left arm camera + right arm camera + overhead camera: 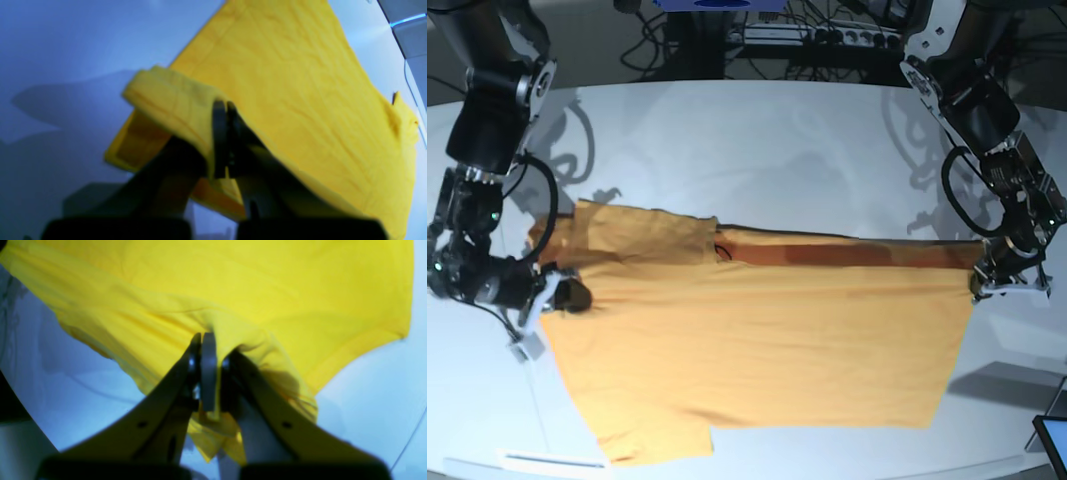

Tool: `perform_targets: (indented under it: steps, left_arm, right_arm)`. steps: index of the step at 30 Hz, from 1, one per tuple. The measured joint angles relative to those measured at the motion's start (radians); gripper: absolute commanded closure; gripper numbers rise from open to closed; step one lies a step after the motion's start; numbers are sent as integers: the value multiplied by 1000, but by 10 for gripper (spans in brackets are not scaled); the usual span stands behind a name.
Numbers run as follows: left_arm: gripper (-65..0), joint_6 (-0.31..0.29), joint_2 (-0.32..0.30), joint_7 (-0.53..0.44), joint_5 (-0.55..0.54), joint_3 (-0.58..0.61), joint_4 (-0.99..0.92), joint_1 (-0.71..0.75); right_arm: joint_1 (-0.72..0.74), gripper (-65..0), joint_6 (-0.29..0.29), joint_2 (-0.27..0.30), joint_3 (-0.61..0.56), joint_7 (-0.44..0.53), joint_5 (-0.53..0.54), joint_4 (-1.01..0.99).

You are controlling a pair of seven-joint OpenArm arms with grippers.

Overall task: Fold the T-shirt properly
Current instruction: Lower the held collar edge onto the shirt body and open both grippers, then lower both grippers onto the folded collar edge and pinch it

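Note:
The orange-yellow T-shirt (757, 340) lies lengthwise across the white table, collar (720, 250) at its left end. A darker folded band runs along its far edge. My left gripper (980, 275) sits at the shirt's right end. In the left wrist view it (224, 106) is shut on a lifted corner of the T-shirt (300, 83). At the sleeve end, my right gripper (562, 295) is raised over the cloth. The right wrist view shows it (203, 340) shut on a bunched fold of the T-shirt (233, 280), raised off the table.
The white table (757, 150) extends beyond the shirt on the far side. Cables and a power strip (827, 40) lie behind the table. A screen corner (1052, 440) shows at the lower right. A white strip (547, 460) lies at the front left edge.

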Motion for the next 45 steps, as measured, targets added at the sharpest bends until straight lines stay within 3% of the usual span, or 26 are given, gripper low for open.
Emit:
perform_targets:
  steps: [6, 8, 12, 15, 17, 21, 23, 25, 32, 37, 45]
  left_arm:
    - [-10, 1, -40, -5, 6, 57, -30, -35]
    - [-49, 1, -56, -7, 4, 95, -75, -56]
    - [-186, 1, -56, -10, 0, 107, -155, -93]
    - [-242, 1, -63, -11, 8, 109, -172, -89]
    - [-277, 1, -64, -49, 7, 112, -172, -87]
    - [-370, 1, -63, -59, 3, 116, -171, -93]
    - [-393, 1, -63, -59, 3, 116, -171, -92]
    - [-396, 1, -64, -60, 3, 113, -171, -91]
    - [-435, 1, -65, -163, 3, 112, -171, -93]
    - [-435, 5, -69, -161, 7, 114, -172, -122]
    - [-435, 11, -95, -159, 7, 113, -144, -140]
  right_arm:
    - [14, -3, 0, 18, -131, 117, 4, -102]
    - [19, -4, 0, 18, -139, 123, -5, -151]
    - [21, -7, 0, 24, -162, 142, -11, -169]
    - [30, -19, 0, 24, -163, 160, -7, -168]
    - [37, -74, 0, 24, -165, 163, -8, -168]
    - [43, -287, 0, 24, -165, 183, -9, -167]
    - [43, -399, 0, 24, -165, 216, -8, -167]
    - [44, -451, 0, 24, -165, 227, -8, -167]
    - [53, -458, 0, 71, -192, 279, -9, -167]
    - [65, -460, 0, 132, -209, 321, -3, -167]
    - [62, -458, -4, 159, -209, 316, -8, -167]
